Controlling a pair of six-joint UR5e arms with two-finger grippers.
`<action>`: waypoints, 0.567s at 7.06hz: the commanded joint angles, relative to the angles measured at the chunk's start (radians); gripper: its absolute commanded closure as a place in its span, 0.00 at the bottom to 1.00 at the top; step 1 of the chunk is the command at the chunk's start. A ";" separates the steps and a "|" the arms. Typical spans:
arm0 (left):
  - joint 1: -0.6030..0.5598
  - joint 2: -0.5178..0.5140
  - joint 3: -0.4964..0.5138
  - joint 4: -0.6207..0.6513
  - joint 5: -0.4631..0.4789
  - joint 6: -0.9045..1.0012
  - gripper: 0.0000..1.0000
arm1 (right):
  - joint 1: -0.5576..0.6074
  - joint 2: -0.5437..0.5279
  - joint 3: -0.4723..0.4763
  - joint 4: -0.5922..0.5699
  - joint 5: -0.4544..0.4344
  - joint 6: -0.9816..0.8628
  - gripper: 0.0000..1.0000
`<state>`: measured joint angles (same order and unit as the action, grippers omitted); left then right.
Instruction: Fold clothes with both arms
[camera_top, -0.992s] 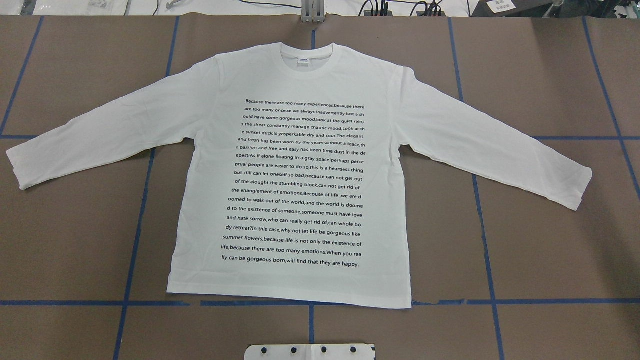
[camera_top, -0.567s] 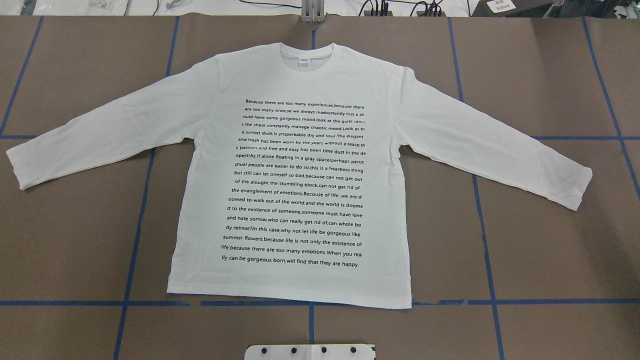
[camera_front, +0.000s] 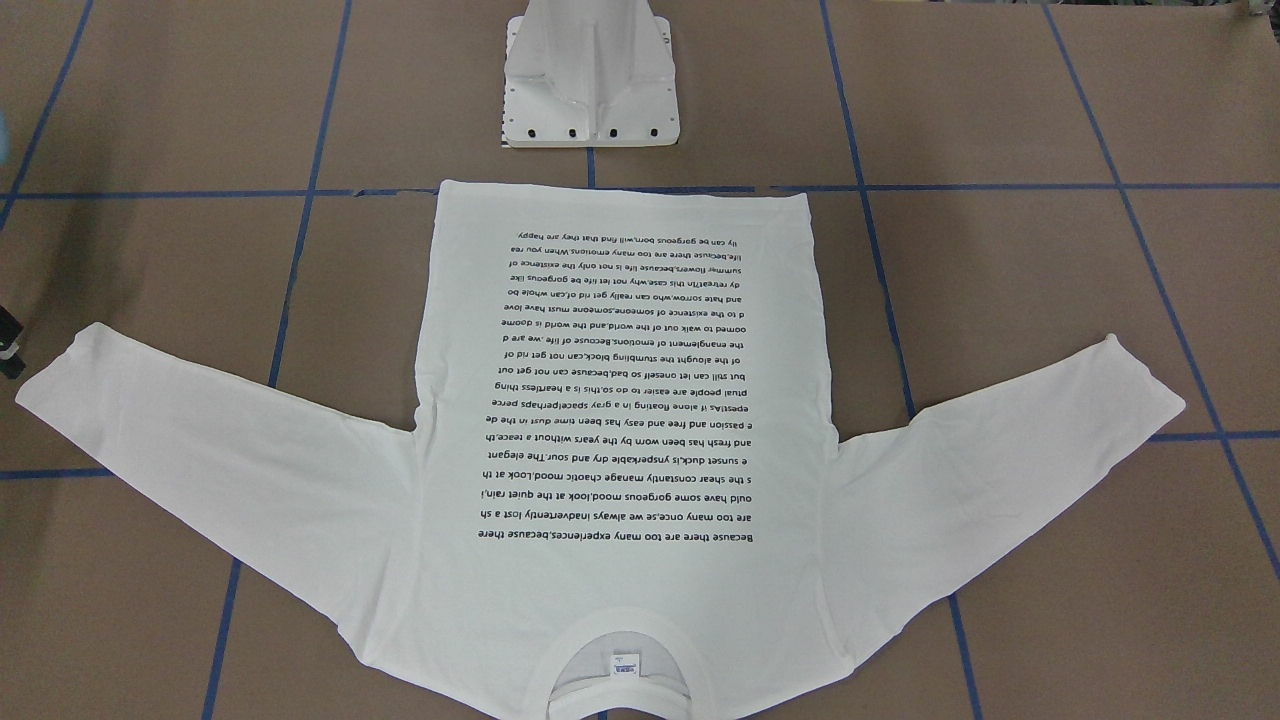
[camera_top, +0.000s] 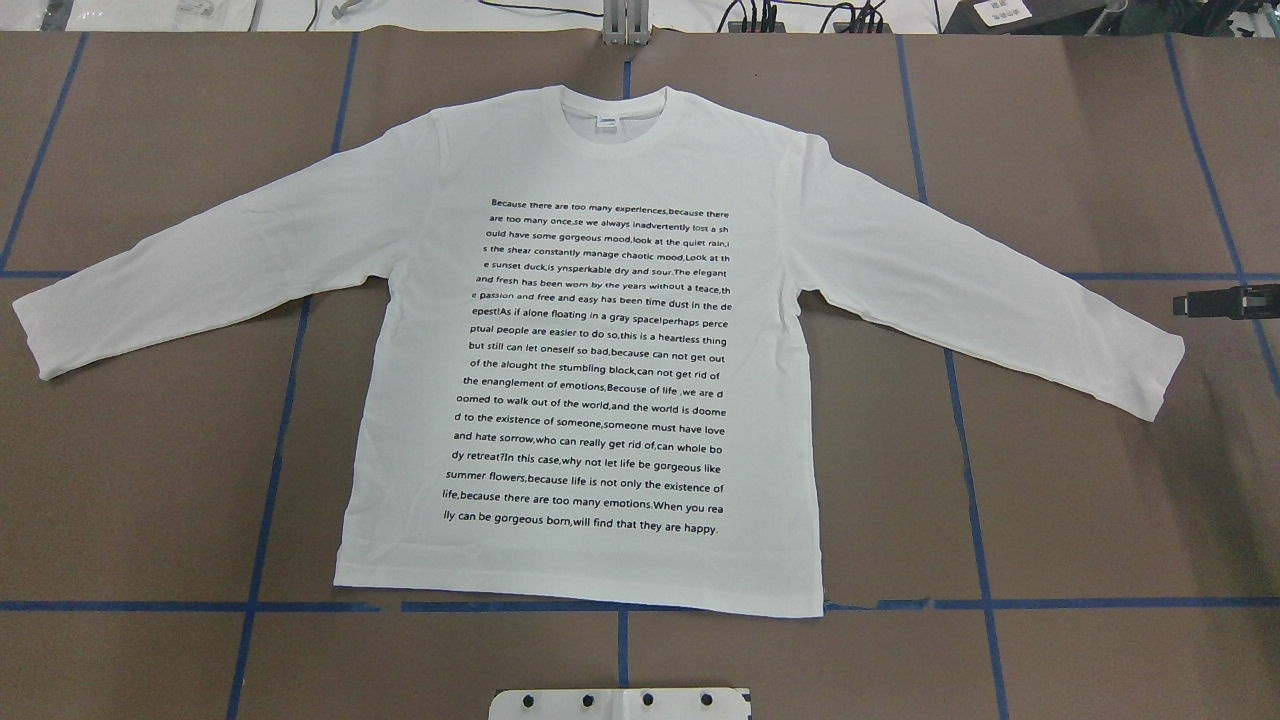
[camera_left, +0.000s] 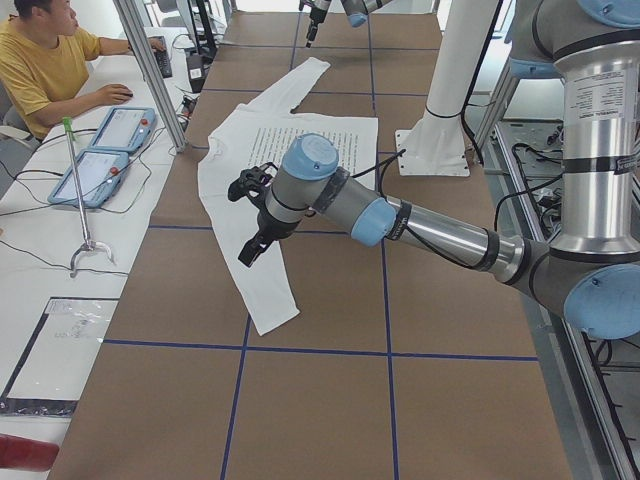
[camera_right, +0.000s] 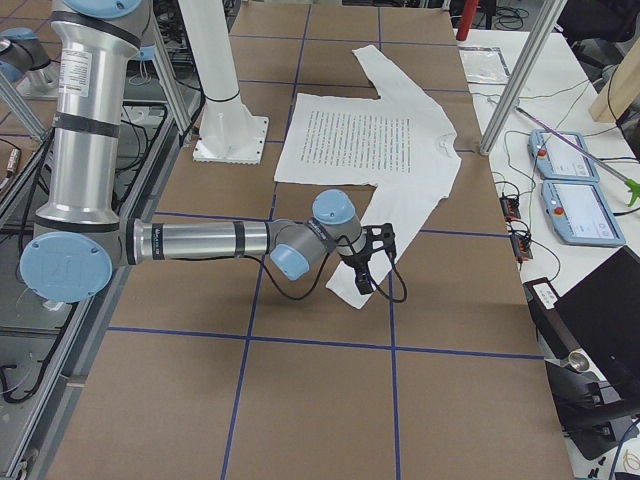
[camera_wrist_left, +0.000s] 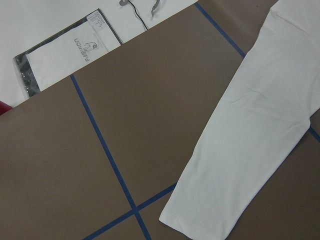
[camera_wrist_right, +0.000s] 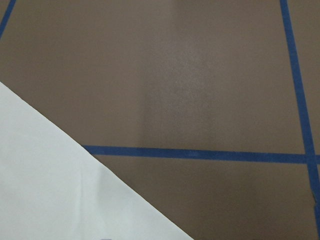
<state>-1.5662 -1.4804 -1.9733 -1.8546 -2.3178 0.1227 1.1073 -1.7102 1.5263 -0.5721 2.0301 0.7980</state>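
Overhead exterior: T-shirt (camera_top: 600, 330) lies flat on the table (camera_top: 1100, 500), print up, collar toward the far edge, hem near the pedestal (camera_top: 620, 704), both sleeves spread outward. Right fingers (camera_top: 1200, 302) show at the view's right edge, near the cuff on that side but apart from it; left fingers (camera_left: 255, 245) hang above the other sleeve in the exterior left view. Whether either pair is spread or pressed together cannot be told.
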 joint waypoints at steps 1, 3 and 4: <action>0.000 0.000 -0.001 0.000 0.000 0.000 0.00 | -0.047 0.006 -0.058 0.043 -0.046 0.018 0.08; 0.000 0.000 -0.001 0.000 0.000 0.000 0.00 | -0.064 0.006 -0.069 0.043 -0.059 0.018 0.11; -0.002 0.000 -0.001 0.000 0.000 0.000 0.00 | -0.075 0.007 -0.080 0.043 -0.070 0.018 0.12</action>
<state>-1.5666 -1.4803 -1.9742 -1.8546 -2.3178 0.1227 1.0458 -1.7040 1.4588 -0.5297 1.9730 0.8159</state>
